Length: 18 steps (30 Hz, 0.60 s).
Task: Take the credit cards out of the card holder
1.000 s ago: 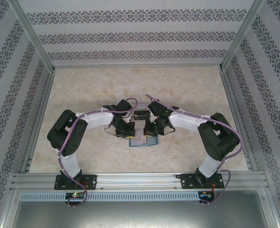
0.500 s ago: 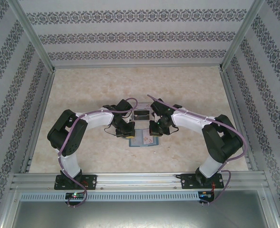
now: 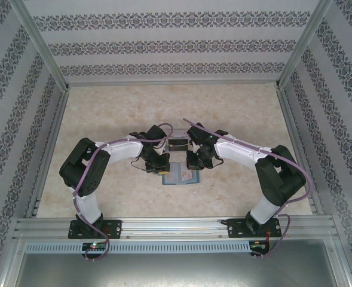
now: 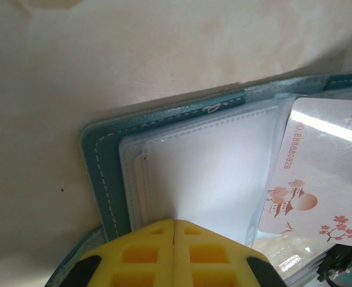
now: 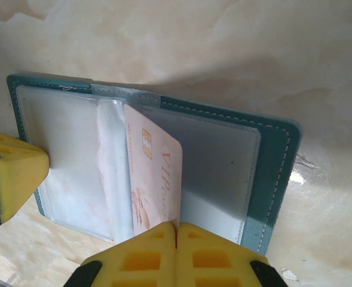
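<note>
Right gripper: closed, pinching pale credit card (lower centre).
Left gripper: closed, pressing card holder down.
Change: R arm drew back slightly; card prob. sliding out.

Beige marble-look tabletop w/ floral-striped wallpaper walls, alu frame at front.

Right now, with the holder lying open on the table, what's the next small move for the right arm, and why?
Probably open the right end effector and shift it left over the card for a new grip. It is shut on the card's near edge, the card looks partly tucked in the holder, and the shut left end effector pins the holder's other half.
</note>
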Motion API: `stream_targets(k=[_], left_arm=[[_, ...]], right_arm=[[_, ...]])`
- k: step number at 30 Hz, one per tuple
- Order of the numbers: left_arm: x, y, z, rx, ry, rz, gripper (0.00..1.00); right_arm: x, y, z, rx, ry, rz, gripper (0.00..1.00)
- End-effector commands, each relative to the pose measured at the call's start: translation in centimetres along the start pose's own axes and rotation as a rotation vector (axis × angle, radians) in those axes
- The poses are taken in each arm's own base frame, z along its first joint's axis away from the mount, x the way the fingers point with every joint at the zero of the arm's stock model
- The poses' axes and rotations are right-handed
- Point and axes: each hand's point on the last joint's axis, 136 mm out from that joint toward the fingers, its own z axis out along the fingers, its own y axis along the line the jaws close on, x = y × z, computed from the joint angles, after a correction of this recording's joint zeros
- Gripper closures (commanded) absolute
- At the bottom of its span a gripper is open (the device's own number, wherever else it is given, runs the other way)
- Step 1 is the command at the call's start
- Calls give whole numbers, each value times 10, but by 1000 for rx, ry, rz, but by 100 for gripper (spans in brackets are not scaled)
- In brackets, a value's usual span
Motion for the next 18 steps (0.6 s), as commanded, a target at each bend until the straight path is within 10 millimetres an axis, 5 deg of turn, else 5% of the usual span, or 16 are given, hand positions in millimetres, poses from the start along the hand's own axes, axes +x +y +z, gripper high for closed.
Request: stream_targets(k=[1, 11, 18], left_arm=[[20, 34, 15, -141, 71, -30, 100], [20, 33, 15, -138, 71, -28, 100], [20, 34, 16, -140, 71, -30, 100]], right_arm=[[2, -6, -5, 58, -2, 1, 93], [4, 14, -5, 6, 0, -4, 80], [7, 25, -4, -25, 2, -9, 79]])
